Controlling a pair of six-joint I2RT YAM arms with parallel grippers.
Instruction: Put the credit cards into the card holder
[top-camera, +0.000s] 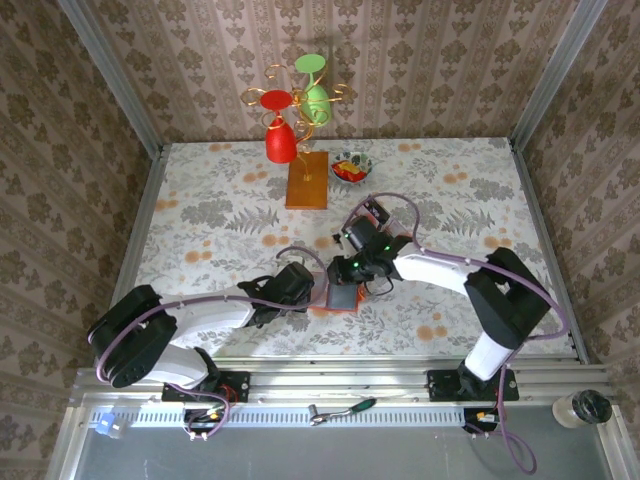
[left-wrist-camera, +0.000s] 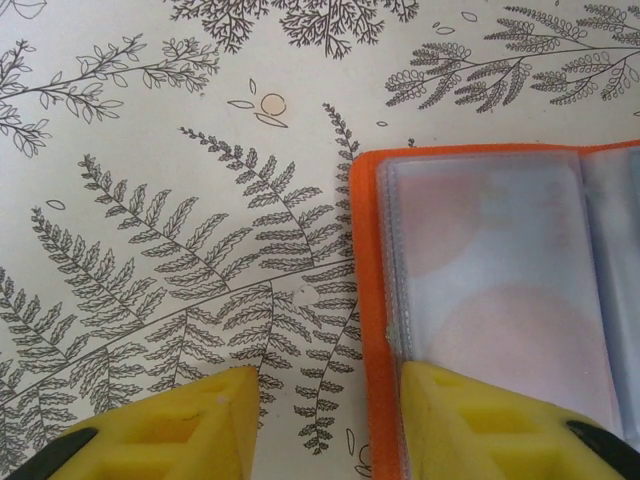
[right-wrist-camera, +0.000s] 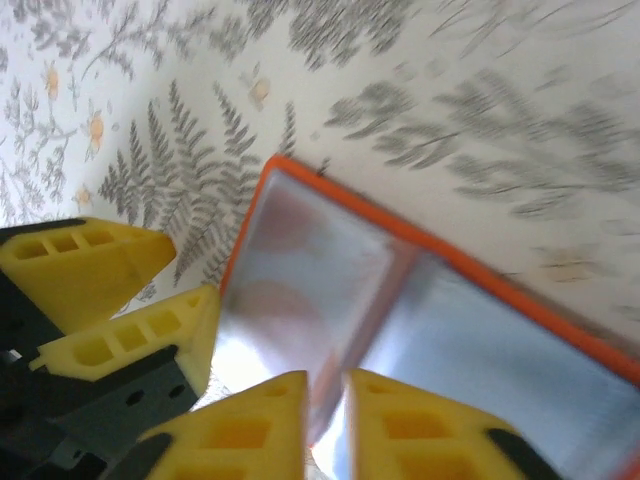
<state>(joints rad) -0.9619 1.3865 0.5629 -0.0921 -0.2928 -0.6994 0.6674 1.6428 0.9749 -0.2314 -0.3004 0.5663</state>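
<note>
Two yellow-fingered grippers meet over the card holder (top-camera: 342, 298), which lies open and flat on the fern-printed table (top-camera: 450, 190), near the front edge and between the two arms. The left gripper (left-wrist-camera: 328, 400) stands with its jaws partly open. They straddle the holder's orange left border: one finger is over the bare tablecloth and the other rests on the clear sleeves (right-wrist-camera: 300, 270).

The right gripper (right-wrist-camera: 325, 395) hangs over the holder's far side, its jaws drawn almost together. A sleeve's edge runs toward the narrow slit between them, but whether they pinch it cannot be told.

Pinkish blotches show through the plastic of the left page. They are probably one of the credit cards (left-wrist-camera: 470, 330), already seated in a pocket.

By its look the holder is light and thin, with a soft cover and glossy, slippery leaves, so it would likely skate across the cloth if pushed from one side. Pinning a page or the orange rim with one arm looks like the safest hold. The sleeves seem flimsy enough to crease under a hard pinch. The cards, stiff and flat, are best taken by a short edge and fed squarely into a pocket mouth.
</note>
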